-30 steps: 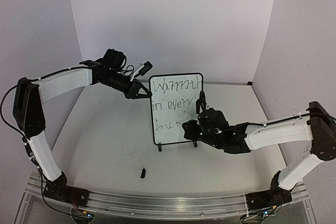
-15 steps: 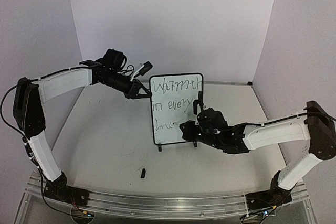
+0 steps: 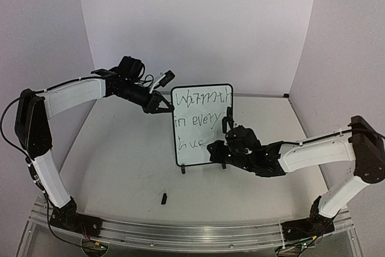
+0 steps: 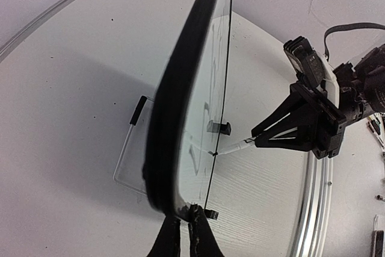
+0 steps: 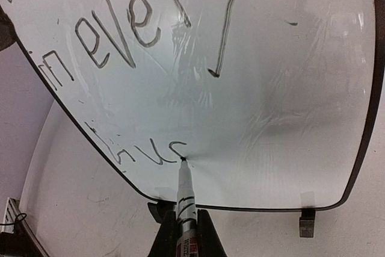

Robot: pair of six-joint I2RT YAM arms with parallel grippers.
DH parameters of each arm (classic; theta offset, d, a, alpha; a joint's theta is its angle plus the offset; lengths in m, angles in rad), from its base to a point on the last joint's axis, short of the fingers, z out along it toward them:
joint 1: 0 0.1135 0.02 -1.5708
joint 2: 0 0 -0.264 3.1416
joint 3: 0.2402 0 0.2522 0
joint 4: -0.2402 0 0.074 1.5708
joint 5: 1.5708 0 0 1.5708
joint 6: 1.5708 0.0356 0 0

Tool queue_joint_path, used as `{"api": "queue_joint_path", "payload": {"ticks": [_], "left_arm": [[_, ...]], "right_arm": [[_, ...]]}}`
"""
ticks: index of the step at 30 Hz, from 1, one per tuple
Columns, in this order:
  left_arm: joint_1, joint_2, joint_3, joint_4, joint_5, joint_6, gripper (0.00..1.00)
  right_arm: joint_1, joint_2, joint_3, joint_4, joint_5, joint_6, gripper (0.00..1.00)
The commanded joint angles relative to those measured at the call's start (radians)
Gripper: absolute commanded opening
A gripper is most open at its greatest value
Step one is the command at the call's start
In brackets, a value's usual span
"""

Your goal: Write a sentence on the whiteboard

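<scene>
The whiteboard (image 3: 204, 133) stands upright on its two black feet mid-table. Its sentence (image 3: 197, 121) reads "Warmth", "in every", and a started third line (image 5: 141, 151) of a few strokes. My left gripper (image 3: 165, 106) is shut on the board's upper left frame edge; in the left wrist view the fingertips (image 4: 194, 233) pinch the black frame (image 4: 174, 106), seen edge-on. My right gripper (image 5: 185, 236) is shut on a white marker (image 5: 186, 200), whose tip touches the board at the end of the third line. In the top view the right gripper (image 3: 216, 148) is low in front of the board.
A small black marker cap (image 3: 163, 197) lies on the table in front of the board. The purple walls close in at the back and both sides. A metal rail (image 3: 180, 233) with the arm bases runs along the near edge.
The marker tip has added another curved stroke to the third line, with my right gripper shifting slightly along it. The left arm and the board have stayed still.
</scene>
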Motion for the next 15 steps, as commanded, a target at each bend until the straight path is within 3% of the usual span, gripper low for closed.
{"api": "queue_joint_path", "payload": {"ticks": [1,15], "left_arm": [[-0.007,-0.033,-0.011,-0.024,-0.042,0.045,0.0],[-0.006,-0.033,-0.009,-0.025,-0.041,0.045,0.0]], "right_arm": [[-0.012,-0.022,0.019,-0.031,0.072,0.002,0.0],[-0.012,-0.048,0.049,-0.011,0.074,-0.029,0.0]]}}
